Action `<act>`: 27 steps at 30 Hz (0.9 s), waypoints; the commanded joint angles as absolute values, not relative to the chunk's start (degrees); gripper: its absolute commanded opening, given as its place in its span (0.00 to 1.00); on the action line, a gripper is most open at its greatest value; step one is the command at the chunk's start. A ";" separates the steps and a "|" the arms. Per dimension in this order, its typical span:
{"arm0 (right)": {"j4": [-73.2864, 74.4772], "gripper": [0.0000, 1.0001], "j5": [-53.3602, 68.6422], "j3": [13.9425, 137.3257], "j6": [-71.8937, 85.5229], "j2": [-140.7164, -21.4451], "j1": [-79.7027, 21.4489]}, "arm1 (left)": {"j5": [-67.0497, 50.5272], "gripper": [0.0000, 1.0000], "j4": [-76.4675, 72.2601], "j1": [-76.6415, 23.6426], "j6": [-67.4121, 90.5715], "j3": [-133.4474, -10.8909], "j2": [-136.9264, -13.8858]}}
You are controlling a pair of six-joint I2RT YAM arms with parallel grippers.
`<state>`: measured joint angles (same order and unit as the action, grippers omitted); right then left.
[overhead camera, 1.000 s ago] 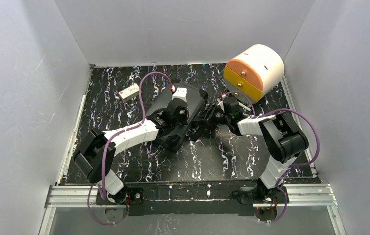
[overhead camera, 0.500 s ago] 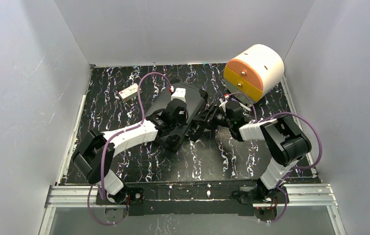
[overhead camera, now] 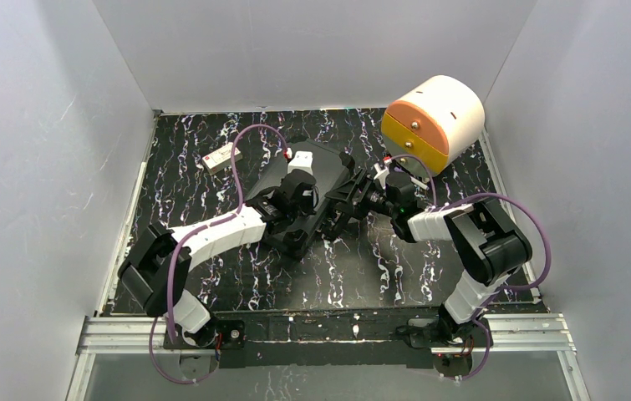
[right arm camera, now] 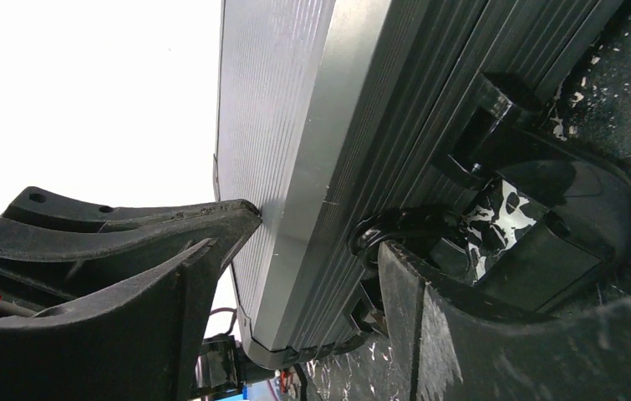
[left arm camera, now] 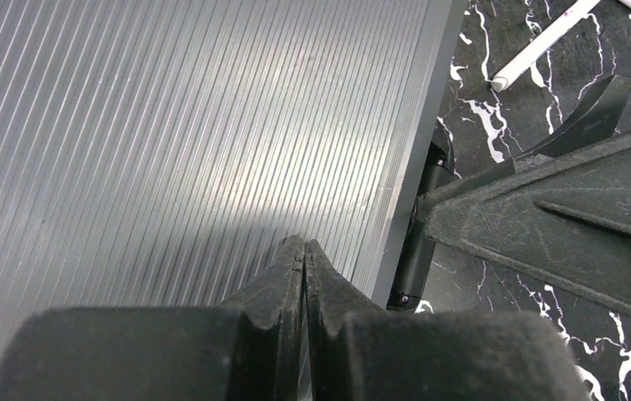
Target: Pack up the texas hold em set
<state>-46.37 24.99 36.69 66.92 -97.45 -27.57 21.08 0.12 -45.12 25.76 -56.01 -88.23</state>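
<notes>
Since the earlier frame the right end effector point(right arm camera: 320, 234) had spread its jaws wider and shifted toward the far end of the closed black case point(left arm camera: 170, 142). It stood open, one finger at the case's ribbed lid edge, the other beside the glossy black handle point(right arm camera: 546, 225). The left end effector point(left arm camera: 305, 251) was closed on nothing, its tips over the lid. The case lay mid-tabletop point(overhead camera: 186, 192). A cream-and-orange drawer box point(overhead camera: 433, 124) stood right of the case, and a small cream box point(overhead camera: 221, 157) left of it.
</notes>
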 commanded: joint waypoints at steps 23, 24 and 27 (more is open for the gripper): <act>-17.08 0.70 21.65 53.59 63.24 -99.92 -29.89 | 23.48 0.00 15.44 -43.86 26.81 -49.54 -89.41; -16.27 0.68 21.16 53.78 63.20 -99.93 -30.14 | 23.47 0.00 15.27 -43.86 26.88 -49.38 -89.32; -14.30 0.61 20.41 54.98 63.18 -100.06 -30.87 | 23.23 0.00 14.87 -43.86 26.94 -48.86 -89.13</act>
